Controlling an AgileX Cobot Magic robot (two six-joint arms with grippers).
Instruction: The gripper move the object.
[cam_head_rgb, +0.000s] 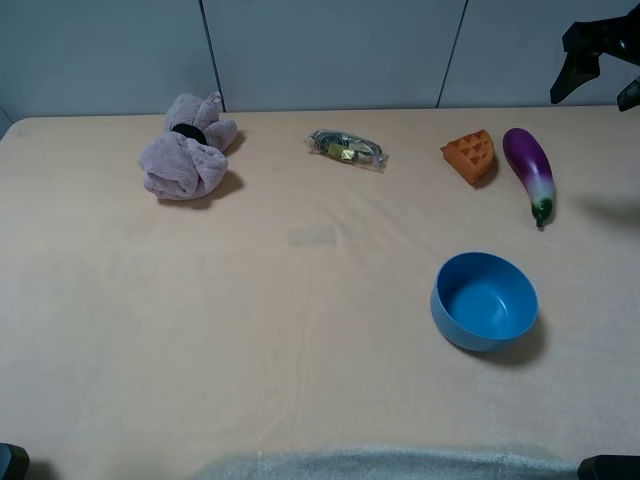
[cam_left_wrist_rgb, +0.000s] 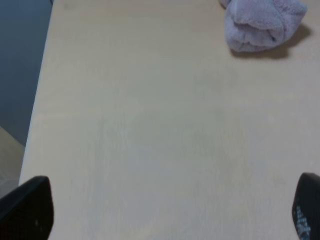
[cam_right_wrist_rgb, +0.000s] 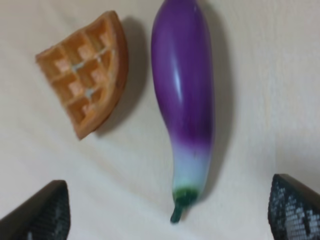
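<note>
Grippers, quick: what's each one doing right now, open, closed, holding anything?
Left gripper: open, holding nothing, over bare table.
Right gripper: open, holding nothing, above the eggplant, not touching it.

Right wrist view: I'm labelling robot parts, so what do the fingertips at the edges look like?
Two dark, near-black fingertips with blunt, angled ends; the one near the purple toy eggplant has a fine cross-hatched grid texture. In the high view the right gripper is matte black and angular.

right claw (cam_right_wrist_rgb: 165, 212) hangs raised, fingers spread (left likewise).
</note>
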